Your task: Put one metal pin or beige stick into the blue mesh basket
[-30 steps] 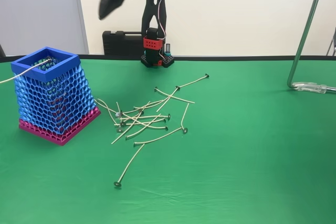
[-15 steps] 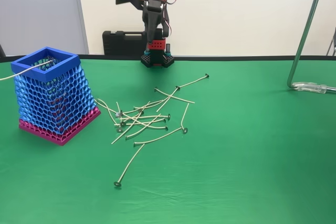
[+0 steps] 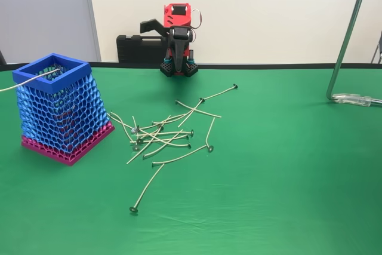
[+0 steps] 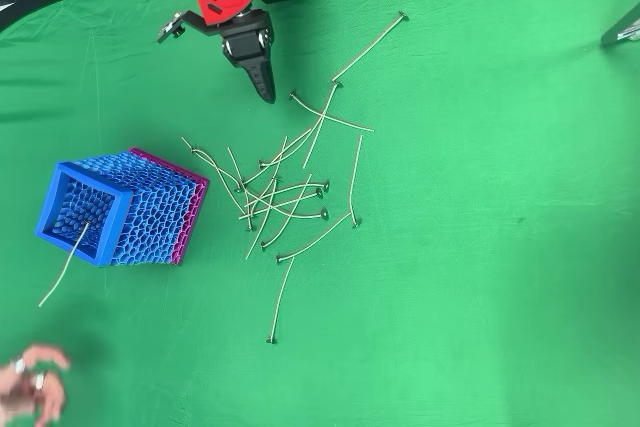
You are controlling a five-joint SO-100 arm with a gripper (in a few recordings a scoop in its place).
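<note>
The blue mesh basket (image 3: 58, 108) (image 4: 118, 209) stands at the left of the green table, on its magenta base. One metal pin (image 3: 34, 78) (image 4: 62, 269) leans inside it and pokes out over the rim. Several more metal pins (image 3: 167, 132) (image 4: 285, 197) lie tangled on the cloth to the basket's right. My gripper (image 3: 177, 63) (image 4: 266, 94) is folded down by the arm's base at the back. It points at the table, looks shut and holds nothing, well apart from the pins and the basket.
A black case (image 3: 134, 49) sits behind the arm. A metal stand (image 3: 346, 34) (image 4: 625, 27) rises at the right edge. A person's hand (image 4: 30, 387) rests at the lower left of the overhead view. One pin (image 3: 146, 188) lies alone near the front.
The arm has swung away from high at the upper left and folded down onto its base. The pin in the basket and the pile have not moved.
</note>
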